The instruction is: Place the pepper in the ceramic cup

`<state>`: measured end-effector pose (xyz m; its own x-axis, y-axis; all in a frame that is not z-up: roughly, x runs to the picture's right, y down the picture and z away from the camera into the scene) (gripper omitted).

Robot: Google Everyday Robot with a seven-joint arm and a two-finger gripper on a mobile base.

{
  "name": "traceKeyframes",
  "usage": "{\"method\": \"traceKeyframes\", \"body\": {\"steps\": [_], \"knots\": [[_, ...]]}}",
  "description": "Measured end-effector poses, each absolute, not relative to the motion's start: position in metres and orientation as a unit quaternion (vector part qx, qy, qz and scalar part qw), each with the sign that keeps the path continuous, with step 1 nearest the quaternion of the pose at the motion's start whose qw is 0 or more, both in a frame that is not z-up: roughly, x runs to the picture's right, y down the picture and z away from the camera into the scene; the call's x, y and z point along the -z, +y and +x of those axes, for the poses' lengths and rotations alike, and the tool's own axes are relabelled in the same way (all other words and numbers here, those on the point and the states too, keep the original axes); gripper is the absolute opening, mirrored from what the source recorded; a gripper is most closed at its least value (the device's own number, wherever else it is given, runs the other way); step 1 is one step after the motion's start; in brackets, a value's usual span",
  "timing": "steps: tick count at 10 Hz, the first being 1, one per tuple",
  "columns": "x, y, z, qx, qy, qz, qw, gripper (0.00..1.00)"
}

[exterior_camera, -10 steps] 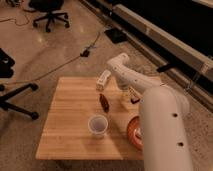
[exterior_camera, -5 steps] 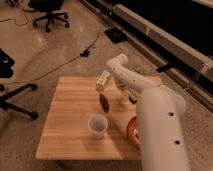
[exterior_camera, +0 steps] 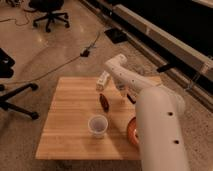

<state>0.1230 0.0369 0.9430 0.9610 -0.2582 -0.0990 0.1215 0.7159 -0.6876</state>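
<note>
One view only, so depth is a guess.

Camera view: the pincer (exterior_camera: 121,93) hangs from the white arm's wrist over the middle of the pale wooden tabletop (exterior_camera: 65,135), toward the far edge. It's closing, with nothing visibly in it. The small slim dark red glossy pepper (exterior_camera: 104,101) lies on the wood just beside it, on the left-edge side, and looks ungripped. The small round pale ceramic cup (exterior_camera: 98,126) stands toward the near edge, close to the pepper.

Risks:
- Closing on air, so a lift comes up empty.
- A re-grab could roll the slick pepper toward the white plastic bottle (exterior_camera: 103,80) at the far edge.
- An off-centre drop could leave the pepper across the cup's rim or tip the cup.
- The red-orange round plate (exterior_camera: 131,131), half behind the arm near the right edge, is a wrong-target hazard.
</note>
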Motion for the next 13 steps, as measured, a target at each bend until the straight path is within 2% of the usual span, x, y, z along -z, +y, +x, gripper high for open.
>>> {"method": "traceKeyframes", "body": {"steps": [1, 13], "knots": [[-0.937, 0.034, 0.118, 0.104, 0.095, -0.362, 0.921, 0.15], [-0.888, 0.024, 0.091, 0.116, 0.092, -0.359, 0.922, 0.15]]}}
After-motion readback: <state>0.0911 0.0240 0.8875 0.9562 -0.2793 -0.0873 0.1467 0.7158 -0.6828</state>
